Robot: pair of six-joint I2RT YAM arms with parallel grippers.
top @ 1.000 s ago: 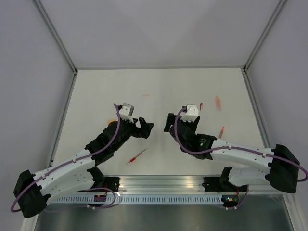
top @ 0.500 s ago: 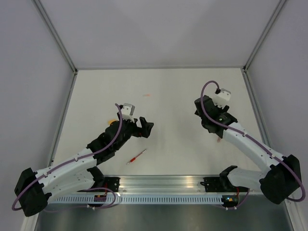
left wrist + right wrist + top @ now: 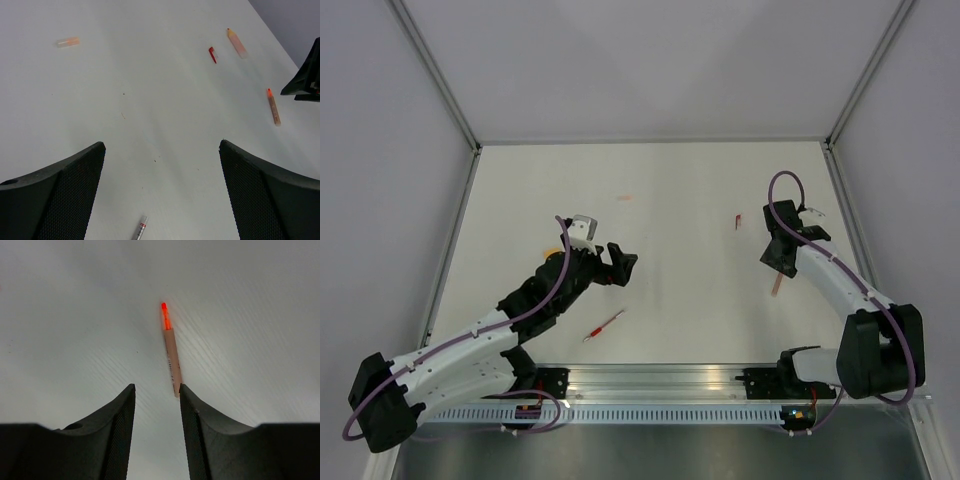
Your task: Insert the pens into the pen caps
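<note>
- The right pen [image 3: 171,350] lies on the worktop [image 3: 75,315] straight ahead of the right hand [image 3: 156,388]. Its near end reaches in between the fingertips, close to the right-side one.
- The near pen [image 3: 141,229] lies under the left hand [image 3: 161,145], between its fingers and a little nearer the left one.
- Well ahead of the left hand and off to its left lies the far cap [image 3: 67,42].
- Ahead and to its right lie the short cap [image 3: 213,54] and, just right of that, the long cap [image 3: 237,42].

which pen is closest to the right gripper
The pale orange pen with the bright red tip, lying just ahead of the right gripper. The red pen lies much farther off.
</note>
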